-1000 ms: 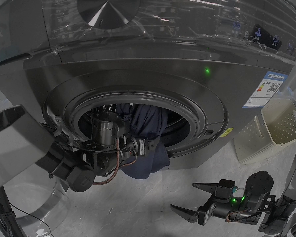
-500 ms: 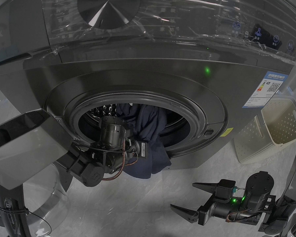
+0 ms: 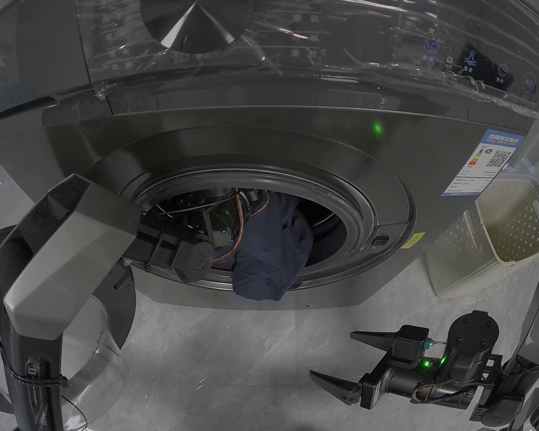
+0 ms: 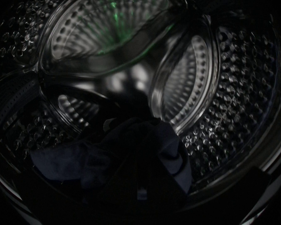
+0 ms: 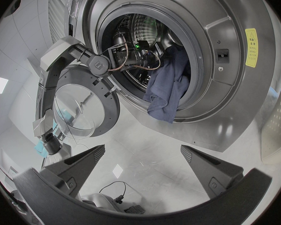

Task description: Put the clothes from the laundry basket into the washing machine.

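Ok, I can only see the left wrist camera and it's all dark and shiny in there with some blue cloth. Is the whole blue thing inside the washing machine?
Observer: Not all of it. The blue garment hangs over the front rim of the washing machine, with its lower end outside the opening.
Operator: Where's my other arm?
Observer: The right tool is low over the floor in front of the machine, open, empty and apart from the cloth.
Operator: And the basket?
Observer: The laundry basket is beside the machine on the robot's right. The part of its inside that shows holds no clothes.
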`<state>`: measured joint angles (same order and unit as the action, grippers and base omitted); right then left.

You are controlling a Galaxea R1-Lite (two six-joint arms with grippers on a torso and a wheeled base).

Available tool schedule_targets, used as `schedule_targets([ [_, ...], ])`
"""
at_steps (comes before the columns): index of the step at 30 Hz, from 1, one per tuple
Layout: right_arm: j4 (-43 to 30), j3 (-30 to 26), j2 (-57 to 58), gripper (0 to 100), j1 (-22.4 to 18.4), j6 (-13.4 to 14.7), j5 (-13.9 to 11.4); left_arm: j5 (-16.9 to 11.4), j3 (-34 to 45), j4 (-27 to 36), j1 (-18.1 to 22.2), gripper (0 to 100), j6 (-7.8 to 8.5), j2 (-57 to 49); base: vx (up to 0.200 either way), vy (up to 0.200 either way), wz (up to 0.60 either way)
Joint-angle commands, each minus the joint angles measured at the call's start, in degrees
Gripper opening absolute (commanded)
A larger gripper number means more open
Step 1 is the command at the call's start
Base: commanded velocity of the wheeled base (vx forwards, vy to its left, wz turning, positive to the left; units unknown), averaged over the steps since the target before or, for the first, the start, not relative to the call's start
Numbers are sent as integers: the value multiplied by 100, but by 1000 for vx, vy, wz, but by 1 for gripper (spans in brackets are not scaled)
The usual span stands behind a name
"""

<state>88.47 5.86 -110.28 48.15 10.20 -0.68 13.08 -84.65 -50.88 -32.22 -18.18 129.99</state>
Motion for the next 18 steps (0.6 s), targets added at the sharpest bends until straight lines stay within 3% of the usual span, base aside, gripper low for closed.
schedule_targets([
  [1,4,2,-3,100,-16,-1,-11,107,-192,-106,58,0,-63,299,0,0,0],
  [2,4,2,-3,100,-16,8,-11,107,-113,-115,49,100,-90,246,0,0,0],
  [5,4,2,-11,100,1,-1,-2,98,397,-88,-4,100,-142,-167,0,0,0],
  [9,4,2,-11,100,1,-1,-2,45,1188,149,-74,100,-81,-703,0,0,0],
  [13,4,2,-47,100,10,8,-11,-157,2032,852,-215,100,7,-1274,0,0,0],
  [18,4,-6,-38,100,19,8,-2,-403,2392,1045,-364,100,25,-1283,0,0,0],
])
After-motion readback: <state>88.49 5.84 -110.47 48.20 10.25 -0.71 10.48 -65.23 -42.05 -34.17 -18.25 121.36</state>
